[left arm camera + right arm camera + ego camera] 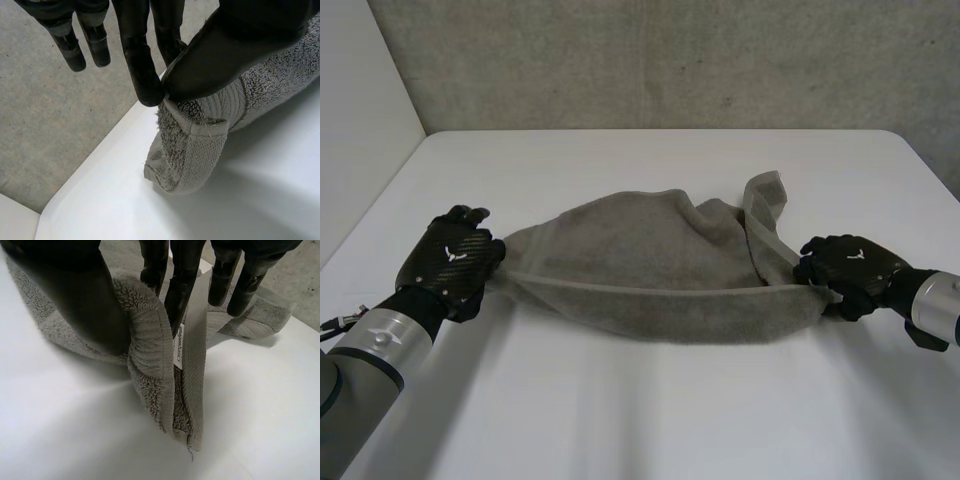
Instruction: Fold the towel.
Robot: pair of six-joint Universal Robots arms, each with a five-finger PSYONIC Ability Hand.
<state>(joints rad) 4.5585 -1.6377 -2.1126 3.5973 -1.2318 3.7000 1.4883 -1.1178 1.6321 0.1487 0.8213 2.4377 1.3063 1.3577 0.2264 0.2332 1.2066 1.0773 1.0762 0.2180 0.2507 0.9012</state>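
A grey towel hangs bunched and stretched between my two hands over the white table. My left hand is at the towel's left end. In the left wrist view its thumb and a finger pinch a hemmed corner of the towel, which droops below them. My right hand is at the right end. In the right wrist view its thumb and fingers pinch the towel's hemmed edge by a small label. A loose flap lies behind the right hand.
A grey concrete floor lies beyond the table's far edge. The table's left corner and the grey floor beyond it lie past the left hand's fingertips. Bare table stretches in front of and behind the towel.
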